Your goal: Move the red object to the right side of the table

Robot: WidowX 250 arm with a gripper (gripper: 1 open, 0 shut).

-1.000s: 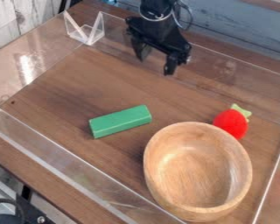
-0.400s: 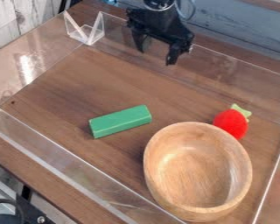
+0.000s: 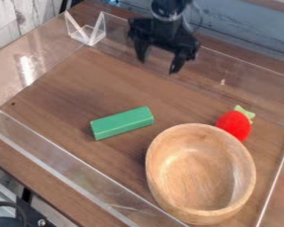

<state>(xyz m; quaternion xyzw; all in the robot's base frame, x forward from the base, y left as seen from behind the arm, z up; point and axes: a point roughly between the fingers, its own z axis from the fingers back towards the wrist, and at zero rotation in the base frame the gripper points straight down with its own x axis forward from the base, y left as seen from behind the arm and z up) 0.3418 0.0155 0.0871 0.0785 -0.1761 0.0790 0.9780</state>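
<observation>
small red object (image 3: 237,123), green-topped

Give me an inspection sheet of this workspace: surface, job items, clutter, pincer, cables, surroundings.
Surface: dark wood-grain table, bordered by low clear acrylic walls.
Job's things: red object lies near the right edge, right by the wooden bowl's rim; contact cannot be told.
Clutter: green block lies flat near the middle; round wooden bowl upright and empty at front right; small clear stand at the back left.
Grippers: black pincer hangs over the back of the table, jaws open, holding nothing, far from the red object.
Cables: a black one at the wrist above the pincer, and a black loop at the bottom-left corner.
Surroundings: pale planked surface beyond the left wall.
</observation>
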